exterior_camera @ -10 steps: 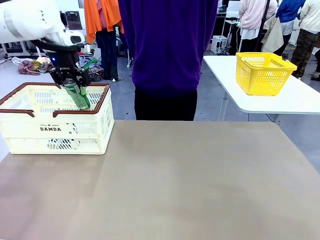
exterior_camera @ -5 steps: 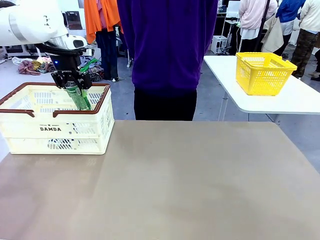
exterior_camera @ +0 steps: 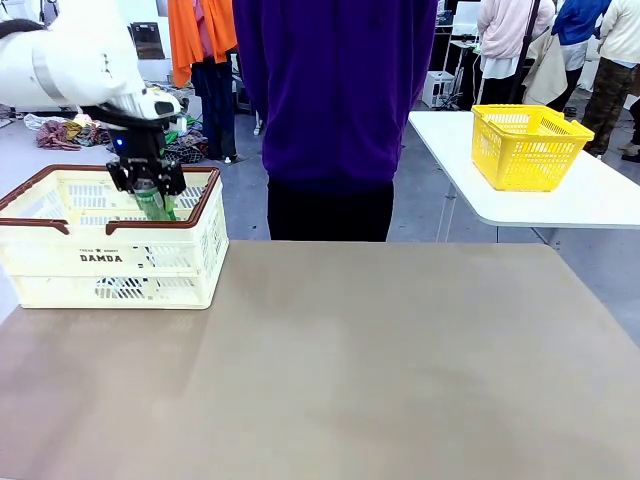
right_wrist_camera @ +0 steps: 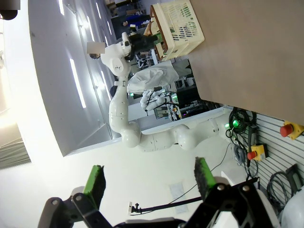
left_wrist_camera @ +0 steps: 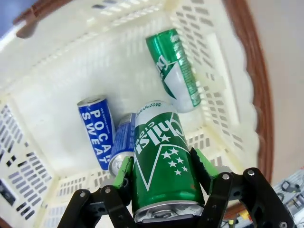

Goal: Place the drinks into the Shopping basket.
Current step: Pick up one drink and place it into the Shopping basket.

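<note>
The cream Shopping basket [exterior_camera: 100, 258] with a reddish-brown rim stands at the table's far left. My left gripper [exterior_camera: 148, 190] reaches down into it, shut on an upright green can [exterior_camera: 156, 206]. In the left wrist view the held green can [left_wrist_camera: 161, 156] sits between the green pads of the gripper [left_wrist_camera: 161, 167] above the basket floor [left_wrist_camera: 57, 61]. Another green can [left_wrist_camera: 175, 69] lies there, beside a blue POCARI SWEAT can [left_wrist_camera: 96, 130] and a second blue can [left_wrist_camera: 122, 147]. My right gripper [right_wrist_camera: 149, 178] is open and holds nothing, far from the basket [right_wrist_camera: 183, 23].
A person in a purple top [exterior_camera: 335, 100] stands at the far side of the brown table [exterior_camera: 350, 370]. A yellow basket [exterior_camera: 525, 145] sits on a separate white table [exterior_camera: 580, 200] at the right.
My left gripper has come down lower into the basket with the green can, which now shows less above the rim.
</note>
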Robot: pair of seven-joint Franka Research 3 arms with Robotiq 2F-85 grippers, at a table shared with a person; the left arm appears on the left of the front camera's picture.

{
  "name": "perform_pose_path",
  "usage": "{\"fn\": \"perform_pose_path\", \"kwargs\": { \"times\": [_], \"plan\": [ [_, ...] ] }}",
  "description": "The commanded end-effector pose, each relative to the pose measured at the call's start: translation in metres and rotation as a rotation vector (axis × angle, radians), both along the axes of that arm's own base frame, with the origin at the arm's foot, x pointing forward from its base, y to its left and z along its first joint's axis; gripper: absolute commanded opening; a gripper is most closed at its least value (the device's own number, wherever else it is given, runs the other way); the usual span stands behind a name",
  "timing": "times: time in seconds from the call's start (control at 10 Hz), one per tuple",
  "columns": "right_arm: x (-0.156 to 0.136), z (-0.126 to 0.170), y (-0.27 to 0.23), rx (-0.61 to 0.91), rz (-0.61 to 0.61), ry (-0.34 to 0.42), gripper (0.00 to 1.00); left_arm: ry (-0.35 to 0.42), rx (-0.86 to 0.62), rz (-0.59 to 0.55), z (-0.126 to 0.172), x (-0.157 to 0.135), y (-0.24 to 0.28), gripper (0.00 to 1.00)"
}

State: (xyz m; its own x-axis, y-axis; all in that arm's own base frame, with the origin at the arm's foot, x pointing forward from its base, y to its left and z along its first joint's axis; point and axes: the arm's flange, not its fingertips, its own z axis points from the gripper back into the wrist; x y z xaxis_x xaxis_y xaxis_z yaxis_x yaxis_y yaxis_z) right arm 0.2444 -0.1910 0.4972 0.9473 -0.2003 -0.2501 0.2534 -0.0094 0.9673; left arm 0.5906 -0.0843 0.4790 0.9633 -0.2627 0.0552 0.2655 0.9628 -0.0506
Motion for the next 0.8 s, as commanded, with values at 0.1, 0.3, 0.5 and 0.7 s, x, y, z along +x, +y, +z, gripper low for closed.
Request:
{"fn": "perform_pose_path", "kwargs": {
  "times": [0.1, 0.3, 0.5, 0.7],
  "plan": [
    [-0.001, 0.003, 0.000, 0.003, -0.002, -0.009, 1.00, 0.055, 0.048, 0.049, -0.030, 0.008, -0.003, 0.00],
    [-0.001, 0.003, 0.000, 0.003, -0.002, -0.009, 1.00, 0.072, 0.046, 0.067, -0.042, 0.015, -0.006, 0.00],
    [-0.001, 0.003, 0.000, 0.003, -0.002, -0.009, 1.00, 0.070, 0.064, 0.101, -0.047, 0.019, -0.009, 0.00],
    [-0.001, 0.003, 0.000, 0.003, -0.002, -0.009, 1.00, 0.099, 0.078, 0.109, -0.051, 0.021, -0.009, 0.27]
  ]
}}
